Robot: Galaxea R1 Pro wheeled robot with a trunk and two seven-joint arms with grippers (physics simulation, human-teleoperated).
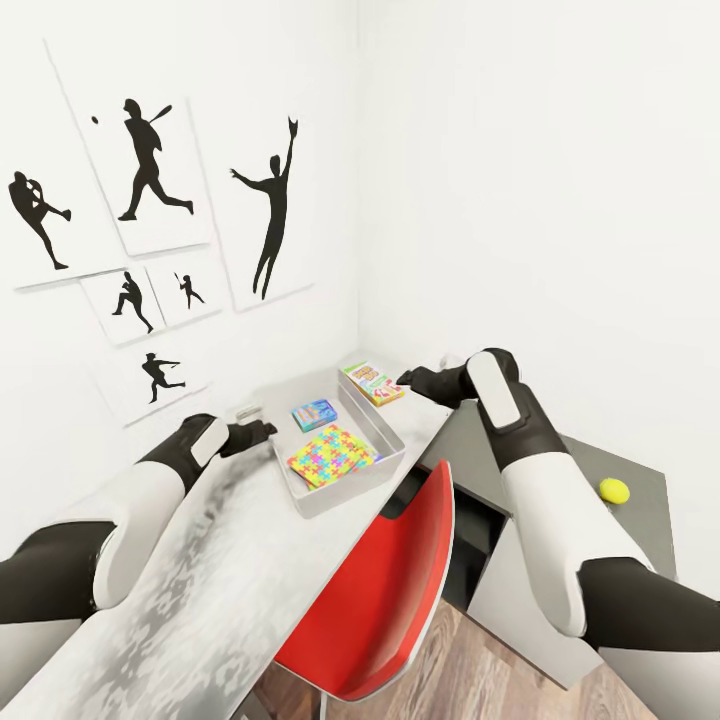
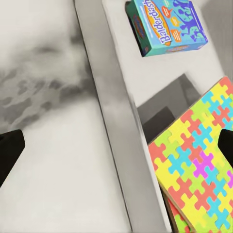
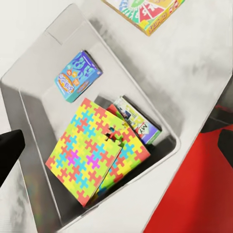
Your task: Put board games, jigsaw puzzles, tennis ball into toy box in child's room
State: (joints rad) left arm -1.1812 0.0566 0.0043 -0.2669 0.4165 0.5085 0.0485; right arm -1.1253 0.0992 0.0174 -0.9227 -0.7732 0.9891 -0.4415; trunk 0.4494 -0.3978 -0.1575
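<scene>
The grey toy box (image 1: 396, 447) sits on the white table (image 1: 200, 580) in the corner, and already holds the blue game box (image 1: 314, 413), two jigsaw mats (image 1: 333, 453) stacked at a slant, and a third game box (image 3: 138, 125) tucked half under them, seen from the right wrist camera. Still outside: the orange-green game box (image 1: 375, 382), lying on the tabletop just beside the box's far wall, and the tennis ball (image 1: 613, 490), off to the right on a lower dark surface, well apart from the box.

The right gripper (image 1: 405, 379) hangs next to that last game box, with its fingertips (image 3: 9, 151) dark at opposite edges of its own camera view, so spread and empty. The left gripper (image 1: 262, 430) is near the box's left wall, likewise spread, with that wall between its fingertips.

My worry is the ball: it looks free to roll, and a careless nudge could send it off the edge. The game box is flat and low, so a poor pinch may just shove it along. The red chair (image 1: 385, 590) crowds the right arm's path.

What the ball rests on is hard to make out, and the chair hides the table's underside
</scene>
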